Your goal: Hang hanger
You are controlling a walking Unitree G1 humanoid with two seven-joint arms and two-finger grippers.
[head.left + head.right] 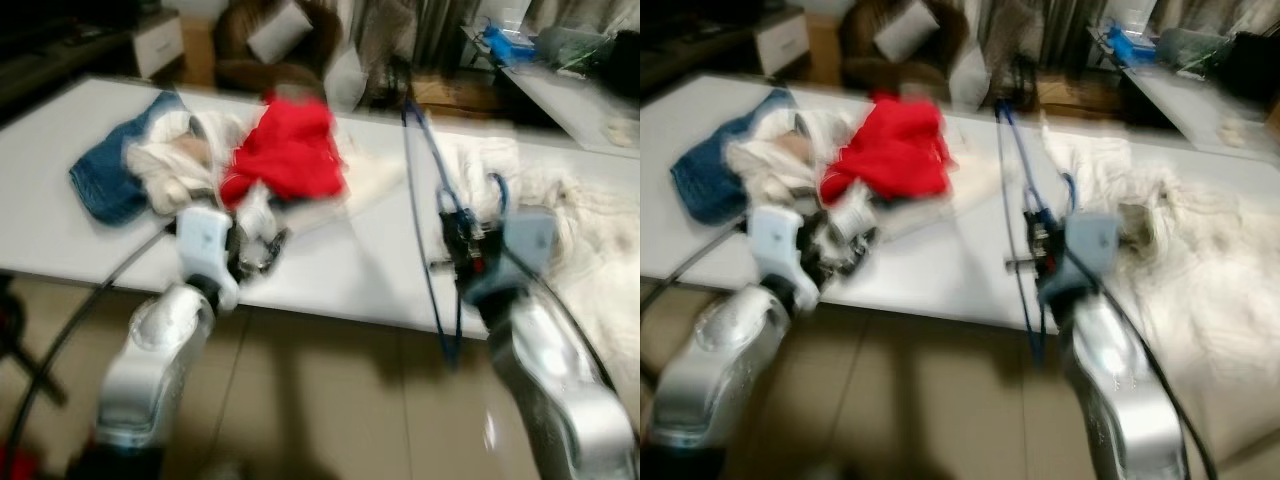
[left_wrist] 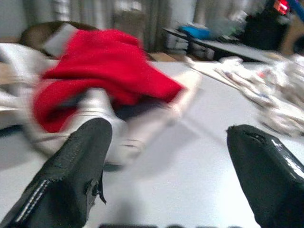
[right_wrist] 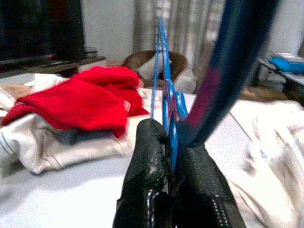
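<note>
The left tool [image 2: 166,175], fingers apart, hovers at the counter's [image 1: 370,270] near edge beside a clothes pile [image 1: 215,155] toward the left end. At the near edge further right, the right tool [image 3: 173,156] is clamped on a blue hanger [image 1: 425,200] that stands upright over the counter.

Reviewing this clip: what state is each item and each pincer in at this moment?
blue hanger: clamped in the right pincer, held over the table.
right pincer: shut on the blue hanger.
left pincer: open, empty, near the clothes.
red garment: crumpled on the pile.
blue jeans: bunched on the white table.
</note>
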